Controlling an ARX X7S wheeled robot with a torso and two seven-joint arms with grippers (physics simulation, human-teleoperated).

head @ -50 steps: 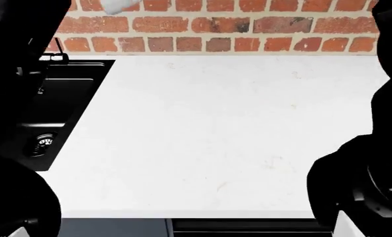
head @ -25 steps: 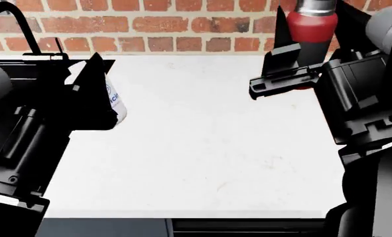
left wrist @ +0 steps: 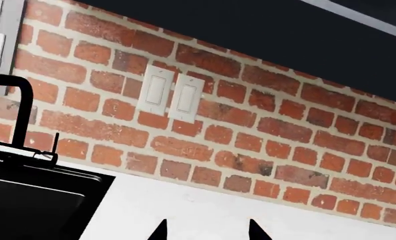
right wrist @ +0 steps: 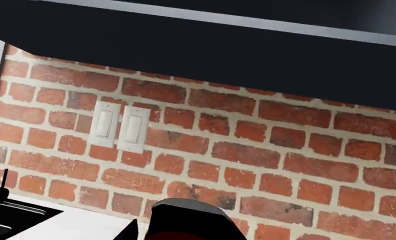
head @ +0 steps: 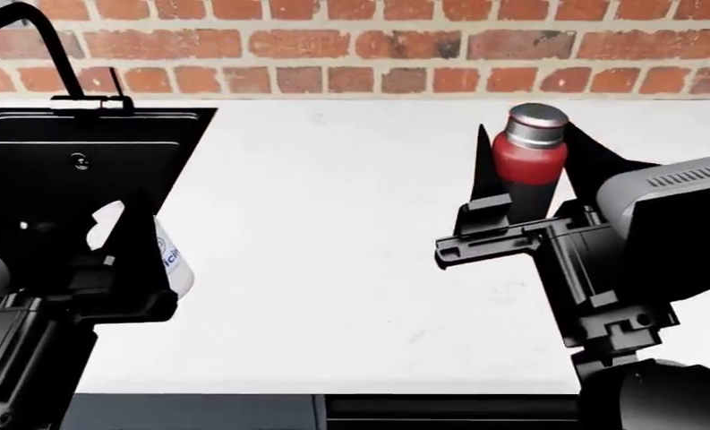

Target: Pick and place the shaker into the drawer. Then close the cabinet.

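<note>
Brick backs a white tabletop [head: 330, 251]. Right fingers [head: 534, 193] clamp the red shaker [head: 529, 159] upright, lifted for carrying. Left fingers [head: 140, 246] flank a white cup [head: 173, 260]; grip unclear. Drawer unseen below the front edge.

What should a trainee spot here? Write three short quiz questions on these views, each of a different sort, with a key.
1. True or false: the sink lies on the robot's right side.
2. What stands between the fingers of the right tool? A) a white cup B) the red shaker with a silver cap C) a sponge
3. Fill in: the wall behind the white counter is made of ____.

Key: 1 false, it lies on the left; 2 B; 3 brick.
</note>
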